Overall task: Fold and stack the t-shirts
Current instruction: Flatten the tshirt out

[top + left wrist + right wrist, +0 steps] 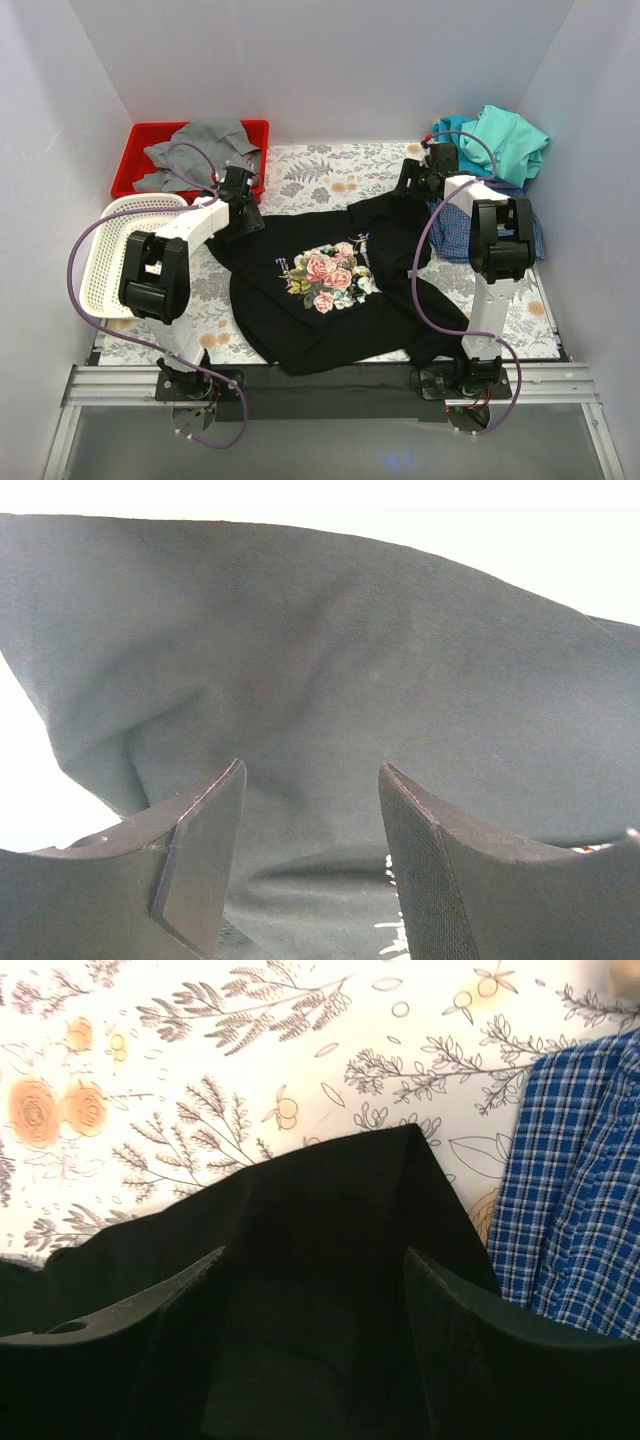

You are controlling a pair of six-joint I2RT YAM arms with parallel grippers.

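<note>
- The black t-shirt [330, 325] lies print-up at table centre, slanted. Its long axis seems to run from 7 to 1 o'clock, neck probably toward the far end.
- Left gripper [312, 775], at the shirt's 10 o'clock corner: fingers apart, raised black cloth between them. I cannot tell whether they grip it.
- Right gripper [315, 1260], at 1 o'clock: fingers spread astride a black corner. Pinch only that edge, then carry both corners level so the fold runs straight.
- Just beside that corner lies the blue-checked shirt [575, 1190]; avoid snagging it.
</note>
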